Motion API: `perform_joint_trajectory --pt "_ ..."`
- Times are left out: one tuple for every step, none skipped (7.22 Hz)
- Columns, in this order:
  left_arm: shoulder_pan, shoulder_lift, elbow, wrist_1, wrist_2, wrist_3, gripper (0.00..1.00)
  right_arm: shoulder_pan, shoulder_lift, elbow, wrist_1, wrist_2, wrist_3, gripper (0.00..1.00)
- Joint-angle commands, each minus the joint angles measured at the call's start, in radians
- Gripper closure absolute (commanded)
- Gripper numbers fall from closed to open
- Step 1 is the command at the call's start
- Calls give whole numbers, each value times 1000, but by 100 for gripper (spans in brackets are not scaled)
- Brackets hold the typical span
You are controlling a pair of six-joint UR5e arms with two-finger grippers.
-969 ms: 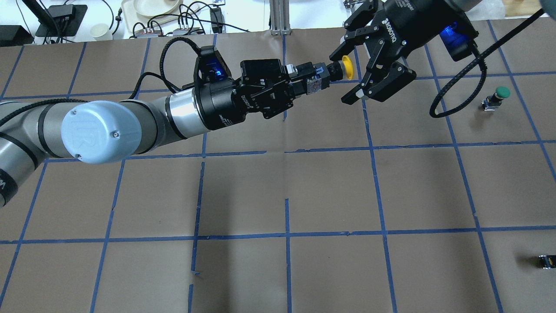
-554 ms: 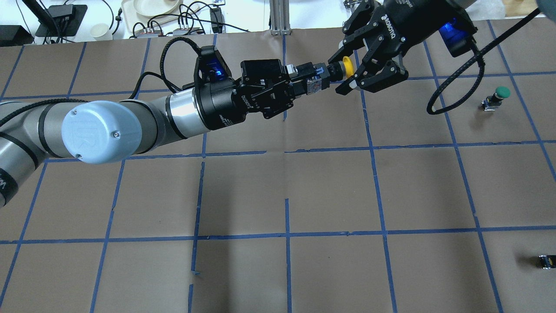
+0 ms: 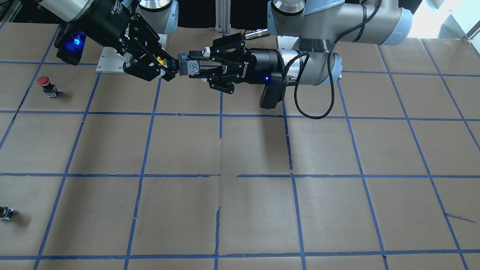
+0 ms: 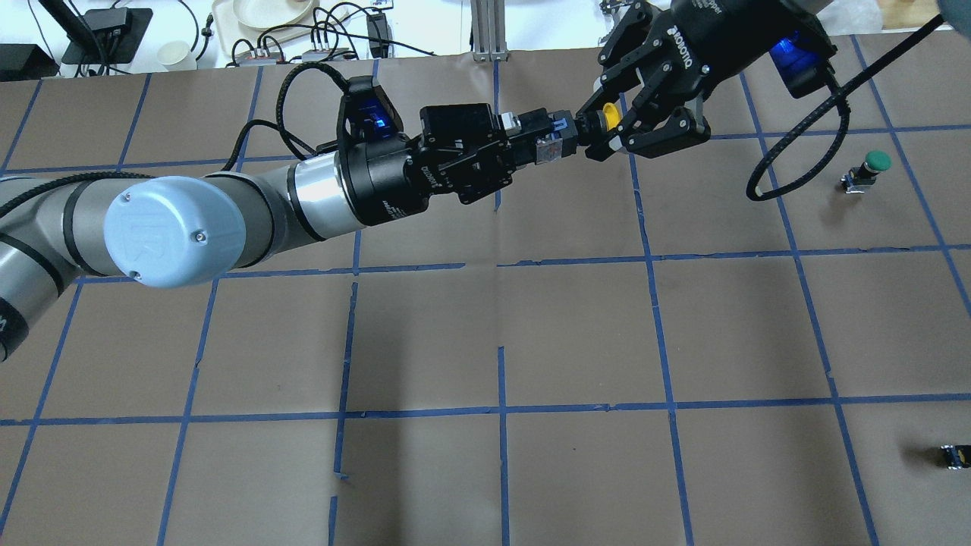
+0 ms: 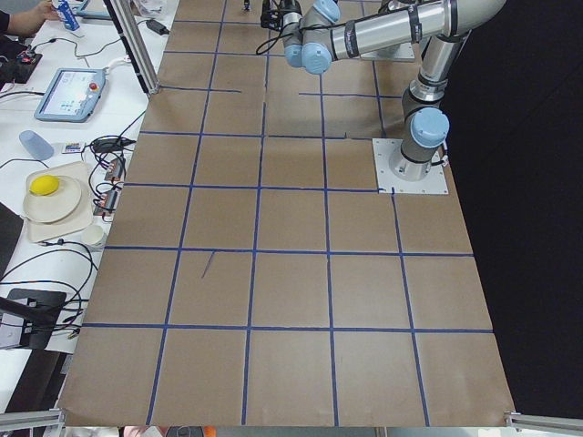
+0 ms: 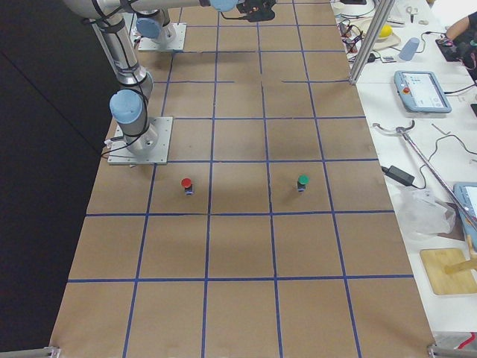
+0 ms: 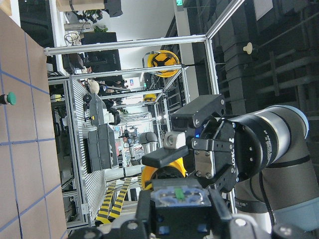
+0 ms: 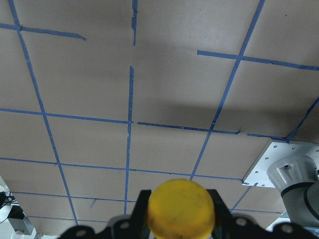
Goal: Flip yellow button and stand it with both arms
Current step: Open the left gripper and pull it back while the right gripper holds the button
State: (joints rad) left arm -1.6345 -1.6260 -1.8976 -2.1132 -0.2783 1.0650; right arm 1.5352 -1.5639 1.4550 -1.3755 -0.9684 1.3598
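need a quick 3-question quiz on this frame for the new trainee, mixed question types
1. True or false: the yellow button is up in the air above the table, gripped by both the left gripper and the right gripper.
2. Which end of the yellow button does the right gripper hold? A: the yellow cap end. B: the blocky body end. C: neither.
3. In the exterior right view, which two other buttons stand on the table?

Key
1. True.
2. A; the left gripper has the body end.
3. A red button and a green button.
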Motion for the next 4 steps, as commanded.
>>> perform_joint_trajectory --pt "1 -2 0 33 7 -36 0 0 2 -1 -1 -15 -4 80" --pt "2 1 0 33 5 -37 0 0 2 -1 -2 -15 -7 80" --pt "13 5 17 30 11 -55 0 -3 5 2 -4 -15 -48 80" --pt "28 11 18 47 110 -129 0 -13 5 2 1 -19 -158 80"
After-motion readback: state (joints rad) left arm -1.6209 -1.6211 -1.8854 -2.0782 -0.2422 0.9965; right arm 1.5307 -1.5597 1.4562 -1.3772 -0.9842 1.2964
